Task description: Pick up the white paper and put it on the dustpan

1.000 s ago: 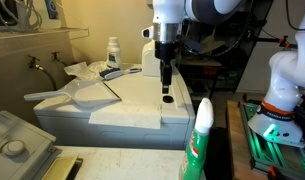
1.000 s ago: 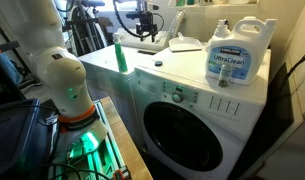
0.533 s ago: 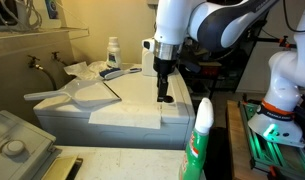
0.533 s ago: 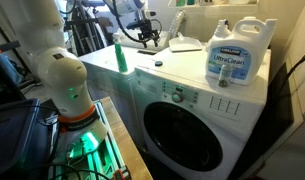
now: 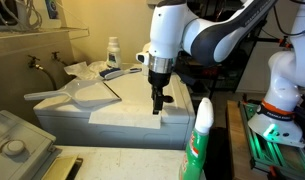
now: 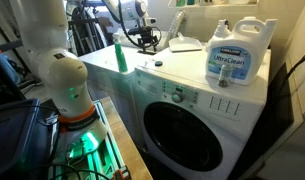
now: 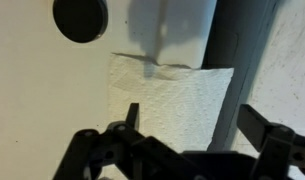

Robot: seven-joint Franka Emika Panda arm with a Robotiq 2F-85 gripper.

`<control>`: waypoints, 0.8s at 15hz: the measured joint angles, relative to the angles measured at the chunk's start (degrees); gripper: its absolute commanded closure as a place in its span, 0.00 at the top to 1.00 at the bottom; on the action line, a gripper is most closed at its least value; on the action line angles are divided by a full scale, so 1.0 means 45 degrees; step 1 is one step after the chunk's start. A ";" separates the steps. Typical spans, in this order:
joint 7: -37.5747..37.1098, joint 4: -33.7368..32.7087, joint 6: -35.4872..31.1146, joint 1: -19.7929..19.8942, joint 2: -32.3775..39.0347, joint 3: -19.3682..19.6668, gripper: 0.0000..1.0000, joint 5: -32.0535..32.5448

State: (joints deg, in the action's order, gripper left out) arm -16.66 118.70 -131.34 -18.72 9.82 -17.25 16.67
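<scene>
The white paper (image 7: 172, 95) is a flat paper towel on the white appliance top, seen in the wrist view directly under my gripper (image 7: 192, 115). The gripper is open, its two fingers straddling the paper's near part, with nothing between them. In both exterior views the gripper (image 5: 158, 103) (image 6: 144, 43) hangs low over the appliance top near one edge. The paper itself can be seen in one of them. The grey-white dustpan (image 5: 87, 93) lies further back along the top, its handle pointing away; it also shows in an exterior view (image 6: 184, 43).
A black round disc (image 7: 80, 17) lies on the top just beyond the paper. A green spray bottle (image 5: 200, 140) (image 6: 120, 57) stands at the appliance edge. Detergent jugs (image 6: 232, 60) and a small bottle (image 5: 113, 52) stand nearby. Water taps are behind the dustpan.
The arm has swung toward one edge of the appliance top and the gripper has come lower, from beside the black disc to over the paper.
</scene>
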 measured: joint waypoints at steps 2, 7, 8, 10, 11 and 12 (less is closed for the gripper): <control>0.0203 -0.0115 -0.0111 -0.0034 0.0266 0.0002 1.00 -0.0032; 0.0796 -0.0501 -0.0221 -0.0028 0.1020 0.0110 0.60 -0.0261; 0.0917 -0.0575 -0.0255 -0.0027 0.1128 0.0139 0.51 -0.0345; 0.1095 -0.0709 -0.0272 -0.0027 0.1277 0.0174 0.35 -0.0481; 0.1175 -0.0751 -0.0275 -0.0027 0.1315 0.0183 0.28 -0.0535; 0.1250 -0.0796 -0.0276 -0.0027 0.1327 0.0193 0.22 -0.0574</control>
State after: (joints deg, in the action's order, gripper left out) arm -11.03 115.12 -132.58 -18.84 15.78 -16.38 14.09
